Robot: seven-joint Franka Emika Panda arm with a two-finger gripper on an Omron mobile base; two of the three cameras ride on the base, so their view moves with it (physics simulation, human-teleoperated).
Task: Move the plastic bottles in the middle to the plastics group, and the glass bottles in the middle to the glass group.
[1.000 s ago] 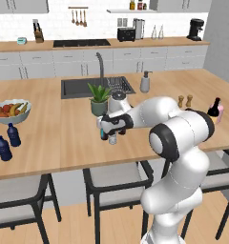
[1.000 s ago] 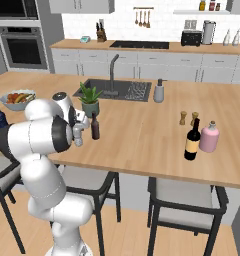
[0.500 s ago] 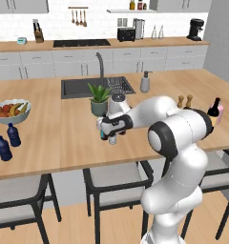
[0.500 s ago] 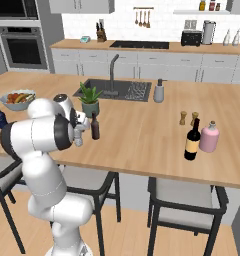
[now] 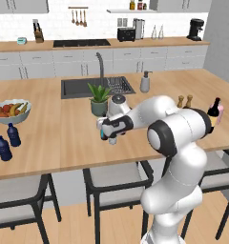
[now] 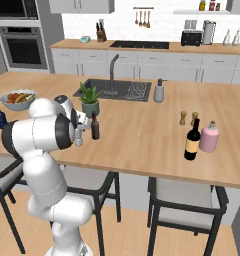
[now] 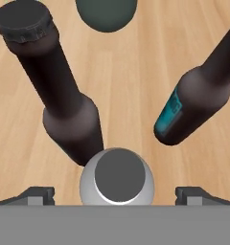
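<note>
Hand view looks straight down: my pincer (image 7: 115, 194) stands wide, holding nothing, its fingertips (image 7: 38, 194) either side of the clear bottle (image 7: 117, 179), whose dark grey cap sits between them. Largest first, the worktop (image 6: 142, 135) carries everything. The wine bottle (image 6: 192, 141) and pink bottle (image 6: 209, 137) stand near its right front edge. Two slim dark bottles (image 7: 64, 91) stand mid-worktop, just beside the clear one, a potted plant (image 5: 99, 99) behind them. Two blue bottles (image 5: 4, 147) stand by the left front corner.
</note>
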